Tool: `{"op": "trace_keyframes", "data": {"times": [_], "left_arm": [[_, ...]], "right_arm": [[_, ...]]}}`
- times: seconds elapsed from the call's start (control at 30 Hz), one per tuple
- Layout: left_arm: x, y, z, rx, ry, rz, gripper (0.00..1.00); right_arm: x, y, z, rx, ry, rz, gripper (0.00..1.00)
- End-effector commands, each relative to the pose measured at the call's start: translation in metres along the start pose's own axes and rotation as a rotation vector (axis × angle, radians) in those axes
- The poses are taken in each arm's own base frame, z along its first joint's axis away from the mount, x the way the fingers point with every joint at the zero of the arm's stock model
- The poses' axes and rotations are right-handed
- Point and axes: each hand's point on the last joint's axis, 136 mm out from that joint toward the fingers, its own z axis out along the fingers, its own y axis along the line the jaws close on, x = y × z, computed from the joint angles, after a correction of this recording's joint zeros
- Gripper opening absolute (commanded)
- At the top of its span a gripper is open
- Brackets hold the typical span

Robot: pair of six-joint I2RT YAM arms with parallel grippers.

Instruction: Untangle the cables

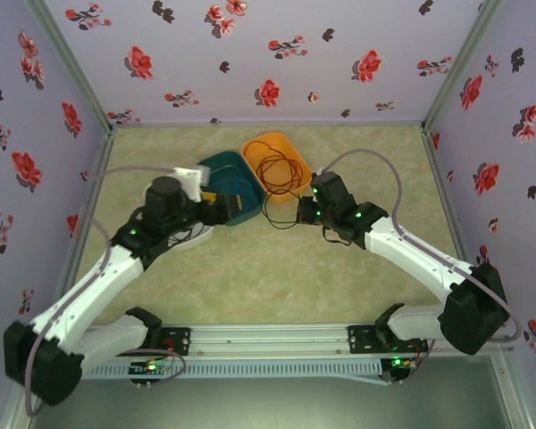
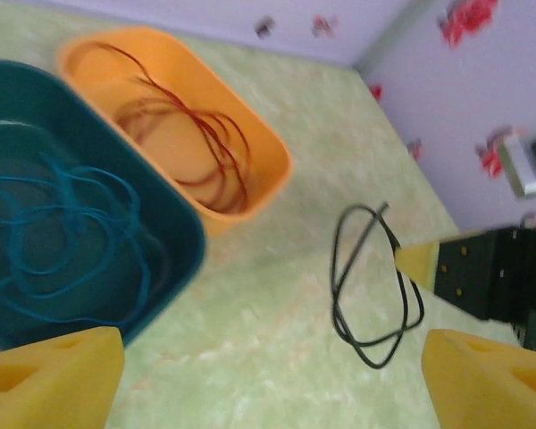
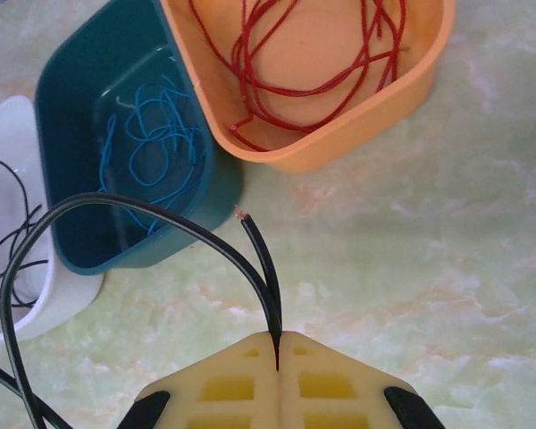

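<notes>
3 plastic tubs on a pale green marbled tabletop [image 1: 250,277], with 1 glossy black cable [image 3: 161,210] pinched in the right gripper [image 3: 277,353].
The teal rectangular tub [image 3: 71,116] holds a loose blue wire [image 3: 152,152]. The orange rounded tub [image 3: 339,134] touching it holds red wire loops [image 3: 322,85], and the white tub [image 3: 18,134] on the teal one's other side holds thin black strands [image 3: 13,241]. The black cable loops in front of the orange tub, clamped between the right gripper's closed yellow foam pads. The left gripper [image 2: 272,371] hovers near the teal tub, spread wide, holding nothing.
</notes>
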Motion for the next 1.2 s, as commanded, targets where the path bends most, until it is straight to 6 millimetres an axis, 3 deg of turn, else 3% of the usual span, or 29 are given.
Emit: {"op": "trace_keyframes", "data": {"times": [0.0, 0.17, 0.33, 0.57, 0.63, 0.73, 0.8, 0.97, 1.17], "left_arm": [[0.006, -0.022, 0.026, 0.048, 0.069, 0.135, 0.85], [0.007, -0.045, 0.058, 0.093, 0.1, 0.194, 0.76], [0.002, -0.053, 0.075, 0.113, 0.088, 0.2, 0.67], [-0.001, -0.052, 0.083, 0.108, 0.072, 0.179, 0.34], [-0.002, -0.053, 0.084, 0.112, 0.066, 0.176, 0.28], [-0.004, -0.054, 0.085, 0.115, 0.061, 0.175, 0.04], [-0.006, -0.056, 0.082, 0.119, 0.055, 0.18, 0.0], [-0.012, -0.069, 0.066, 0.165, 0.051, 0.205, 0.0], [-0.016, -0.084, 0.05, 0.225, 0.061, 0.237, 0.0]], "right_arm": [[0.001, 0.007, -0.005, -0.044, -0.016, -0.006, 0.0], [0.003, 0.01, -0.008, -0.06, -0.025, -0.002, 0.0], [0.005, 0.012, -0.011, -0.07, -0.025, -0.004, 0.0], [0.004, 0.012, -0.016, -0.083, -0.042, 0.002, 0.0], [0.004, 0.013, -0.017, -0.091, -0.044, 0.004, 0.0], [0.004, 0.013, -0.018, -0.094, -0.052, 0.004, 0.0], [0.003, 0.009, -0.018, -0.078, -0.061, 0.007, 0.0], [0.004, -0.013, -0.014, 0.033, -0.063, 0.024, 0.33], [0.005, 0.0, -0.004, -0.021, -0.04, 0.02, 0.53]]}}
